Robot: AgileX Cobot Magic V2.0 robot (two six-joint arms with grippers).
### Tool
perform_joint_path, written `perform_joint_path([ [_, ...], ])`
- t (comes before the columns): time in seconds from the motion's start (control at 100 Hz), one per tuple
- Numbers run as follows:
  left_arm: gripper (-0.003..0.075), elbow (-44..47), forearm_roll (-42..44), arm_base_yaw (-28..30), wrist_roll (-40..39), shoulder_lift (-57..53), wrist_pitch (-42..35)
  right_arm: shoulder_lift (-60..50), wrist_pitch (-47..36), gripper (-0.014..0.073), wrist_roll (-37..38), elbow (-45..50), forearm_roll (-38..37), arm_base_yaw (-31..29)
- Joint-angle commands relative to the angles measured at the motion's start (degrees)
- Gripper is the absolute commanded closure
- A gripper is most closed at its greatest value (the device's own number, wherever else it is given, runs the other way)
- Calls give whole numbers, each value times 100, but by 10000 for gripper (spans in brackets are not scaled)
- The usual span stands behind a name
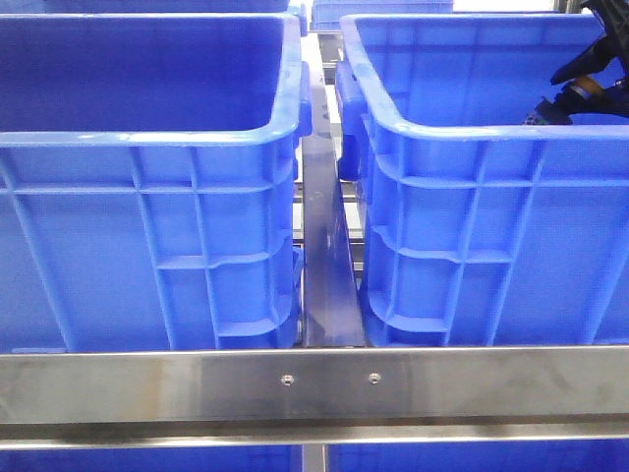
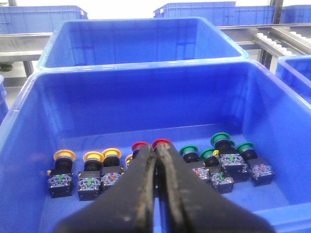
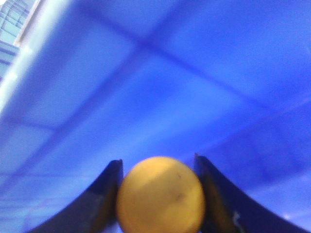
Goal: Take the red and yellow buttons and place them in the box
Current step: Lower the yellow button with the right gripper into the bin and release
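The right gripper [image 3: 158,194] is clamped on a yellow-orange domed push button [image 3: 160,196], held inside a large bright-blue ribbed plastic crate [image 1: 472,187]. The left gripper [image 2: 156,160] hangs with its fingers pressed together and empty over a row of yellow, red [image 2: 140,145] and green capped buttons in another blue crate [image 2: 29,92]. Judgement: release should come low over the floor, avoiding bounce.

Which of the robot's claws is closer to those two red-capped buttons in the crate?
Left. The left gripper hangs shut directly before the red buttons in its crate. The right gripper is elsewhere, clamping a yellow button; no red ones show there.
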Motion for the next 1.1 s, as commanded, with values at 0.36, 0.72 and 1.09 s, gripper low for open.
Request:
perform_joint_path([
  [0.36,739,-143,-80,-1,-52,50,-438,-211,14,503,-5,-206,327,-30],
  [0.72,739,-143,-80,-1,-52,50,-428,-17,96,181,-5,-208,327,-30],
  [1.09,739,-143,-80,-1,-52,50,-428,-43,10,-52,-5,-208,327,-32],
])
